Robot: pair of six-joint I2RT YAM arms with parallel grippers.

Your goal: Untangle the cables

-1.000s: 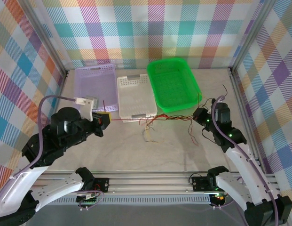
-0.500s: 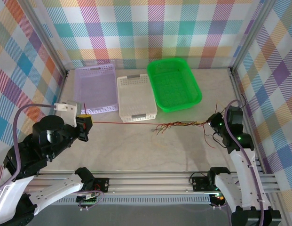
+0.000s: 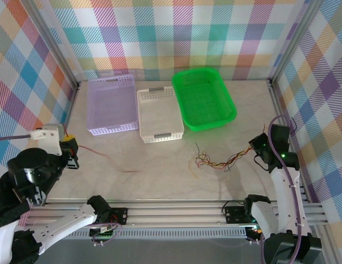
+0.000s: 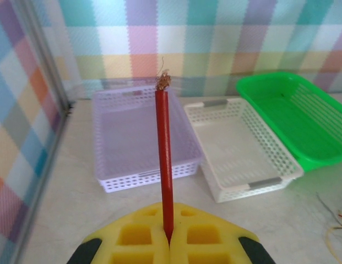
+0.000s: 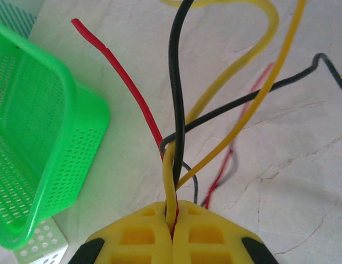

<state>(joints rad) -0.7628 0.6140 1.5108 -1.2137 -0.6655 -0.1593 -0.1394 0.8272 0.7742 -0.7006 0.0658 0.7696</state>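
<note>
Both arms have swung outward since a second ago. The left gripper now sits by the table's left edge and the right gripper is close to the right-hand frame post. The red cable that ran taut between them has slipped out of the knot. Its tail lies slack on the tabletop in front of the lilac basket, well apart from the remaining bundle.

The left gripper's yellow pads are pressed together on the red cable. A short stub stands upright above them, with frayed copper at its tip. The right gripper's pads are clamped on several strands at once: a black strand, yellow strands and what looks like another red strand fan out from the pinch.

The wide stance looks deliberate: one side anchors the bunch while the other draws a single wire clear. The bundle trails left from the right gripper into a loose snarl on the table, in front of the green basket and not touching it.

The surface is a pale, marble-patterned sheet that looks smooth, so thin wires should slide on it easily. The white basket sits between the lilac and green ones at the back. Pastel checked walls close in three sides, held by aluminium posts.
</note>
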